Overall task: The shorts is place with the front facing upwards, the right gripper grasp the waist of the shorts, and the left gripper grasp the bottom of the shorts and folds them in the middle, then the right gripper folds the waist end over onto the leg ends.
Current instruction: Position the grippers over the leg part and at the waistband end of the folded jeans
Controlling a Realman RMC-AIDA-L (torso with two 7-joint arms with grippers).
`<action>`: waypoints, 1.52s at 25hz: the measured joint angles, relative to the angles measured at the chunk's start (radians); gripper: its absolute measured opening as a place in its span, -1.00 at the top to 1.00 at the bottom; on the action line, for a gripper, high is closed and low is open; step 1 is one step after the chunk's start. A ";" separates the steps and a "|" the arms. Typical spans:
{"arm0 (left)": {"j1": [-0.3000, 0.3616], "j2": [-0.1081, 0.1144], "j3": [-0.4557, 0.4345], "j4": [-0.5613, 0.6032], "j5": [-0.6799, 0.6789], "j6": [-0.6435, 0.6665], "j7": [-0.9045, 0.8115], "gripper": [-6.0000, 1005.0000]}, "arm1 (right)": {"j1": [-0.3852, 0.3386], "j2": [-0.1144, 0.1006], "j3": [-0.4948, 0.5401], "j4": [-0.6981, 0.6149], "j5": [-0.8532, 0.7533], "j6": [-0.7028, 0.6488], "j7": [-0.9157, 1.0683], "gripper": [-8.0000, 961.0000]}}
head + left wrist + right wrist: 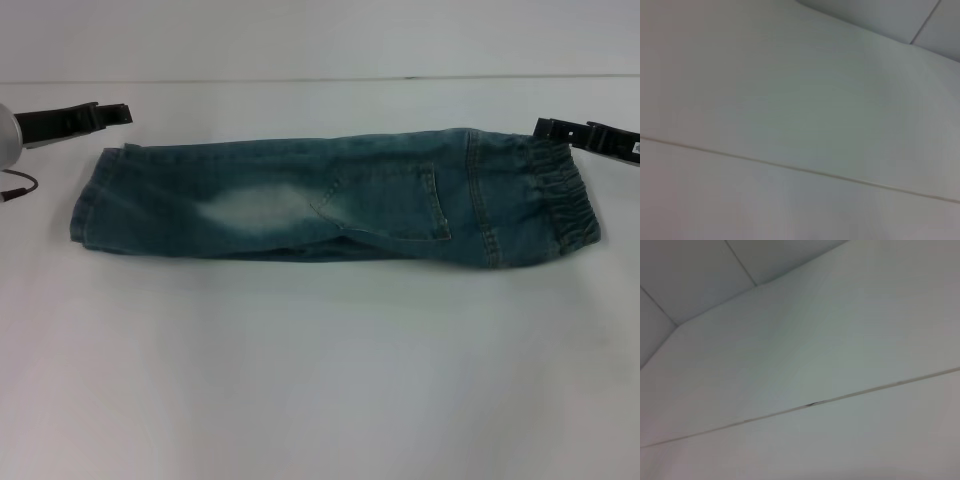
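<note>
Shorts (335, 200) already halved lengthwise, long axis across the table (320, 380). Waist sits beside my right gripper (585, 135), legs by my left gripper (95, 117). Jaw state: can't tell for either.

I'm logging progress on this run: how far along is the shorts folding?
The shorts already lie folded lengthwise into one narrow strip on the table, elastic waist at the robot's right, leg ends at its left. Nothing is in hand: the left gripper sits by the leg ends, the right gripper beside the waist, neither holding cloth. Folding the waist end over onto the leg ends remains.
</note>
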 joint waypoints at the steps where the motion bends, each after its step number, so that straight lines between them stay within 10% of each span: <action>1: 0.003 -0.003 0.000 0.003 -0.007 0.003 0.003 -0.06 | 0.000 0.000 0.000 0.000 0.000 0.005 0.000 -0.36; 14: 0.079 -0.011 -0.009 0.047 -0.246 0.163 0.231 -0.79 | -0.021 -0.035 0.013 -0.027 0.003 -0.034 0.047 -0.92; 22: 0.140 0.005 -0.013 0.135 -0.368 0.543 0.420 -0.81 | -0.075 -0.052 0.011 -0.197 -0.002 -0.239 0.174 -0.92; 28: 0.133 0.012 0.004 0.167 -0.349 0.833 0.490 -0.80 | -0.089 -0.117 0.002 -0.248 -0.006 -0.479 0.253 -0.92; 33: 0.132 0.013 0.041 0.174 -0.339 0.911 0.501 -0.80 | -0.088 -0.165 -0.015 -0.315 -0.068 -0.668 0.348 -0.91; 38: 0.132 0.009 0.059 0.166 -0.324 0.914 0.508 -0.80 | -0.059 -0.159 -0.035 -0.463 -0.246 -0.742 0.491 -0.91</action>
